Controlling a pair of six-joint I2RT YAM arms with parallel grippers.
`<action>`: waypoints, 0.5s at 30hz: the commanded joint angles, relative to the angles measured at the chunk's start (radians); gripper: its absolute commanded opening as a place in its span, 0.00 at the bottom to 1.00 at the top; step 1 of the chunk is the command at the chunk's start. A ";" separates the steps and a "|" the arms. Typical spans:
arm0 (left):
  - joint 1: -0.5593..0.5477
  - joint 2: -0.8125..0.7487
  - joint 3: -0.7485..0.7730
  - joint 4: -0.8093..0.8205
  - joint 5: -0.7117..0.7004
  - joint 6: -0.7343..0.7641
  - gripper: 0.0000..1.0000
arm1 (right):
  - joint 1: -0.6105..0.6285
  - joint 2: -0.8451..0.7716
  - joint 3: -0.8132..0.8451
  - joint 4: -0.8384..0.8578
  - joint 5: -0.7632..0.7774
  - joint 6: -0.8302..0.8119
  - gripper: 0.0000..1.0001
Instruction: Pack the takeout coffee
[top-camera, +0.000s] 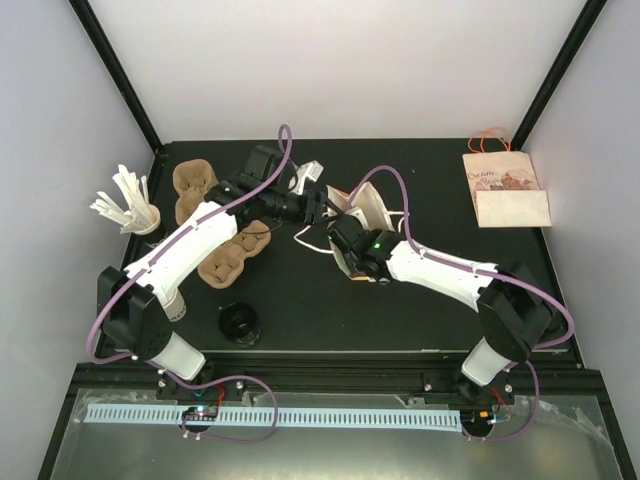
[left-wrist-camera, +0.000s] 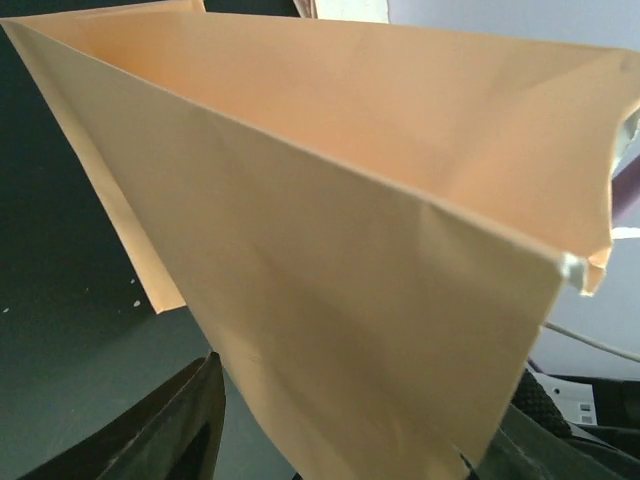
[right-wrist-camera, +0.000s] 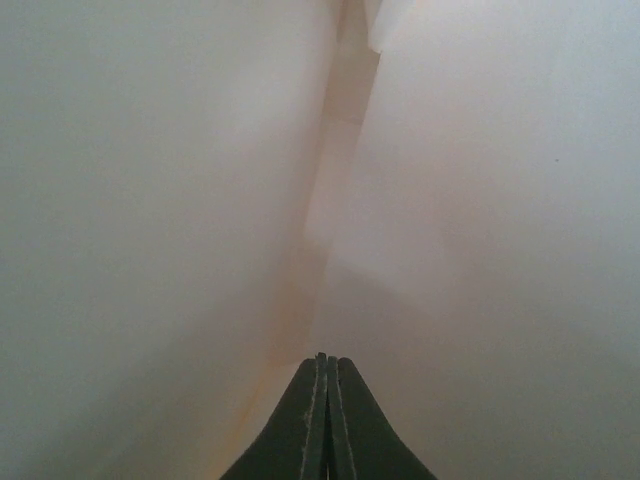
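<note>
Mid-table, a touch toward 1 o'clock, the bag (top-camera: 372, 208) sits between both arms with its mouth gaping. From the left wrist it's plain tan paper and smooth. One sharp fold runs down the near corner, and the rim crumples a little at the 3 o'clock end. Thin white cord handles loop out at its sides in the top view. On the right wrist view the inner walls go pale, almost white, and meet at a creased gusset running up to 12 o'clock.

Left claw (top-camera: 316, 208) is at the bag's 9 o'clock. Its fingers (left-wrist-camera: 185, 425) are spread apart with the bag's lower corner between them, though I can't tell whether either pad touches paper. Right claw (right-wrist-camera: 322, 400) comes in from the bag's 4 o'clock with paper on every side. Its jaws are pressed tight together, and I can't tell if any paper is pinched between them.

Two pulp trays (top-camera: 195, 185) lie at 9 to 10 o'clock, and white sticks (top-camera: 125, 200) are at far 9. A black lid (top-camera: 240, 322) is at 7, and a spare bag (top-camera: 507, 190) lies flat at 2.
</note>
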 joint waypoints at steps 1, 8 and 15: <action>-0.012 -0.050 -0.032 -0.079 0.008 0.028 0.60 | 0.029 0.022 0.024 0.051 -0.012 -0.038 0.01; -0.002 -0.066 -0.029 -0.109 -0.053 0.039 0.49 | 0.082 0.056 0.082 0.023 0.055 -0.040 0.01; 0.014 -0.081 -0.022 -0.191 -0.185 0.078 0.12 | 0.128 0.017 0.159 -0.018 0.049 -0.041 0.02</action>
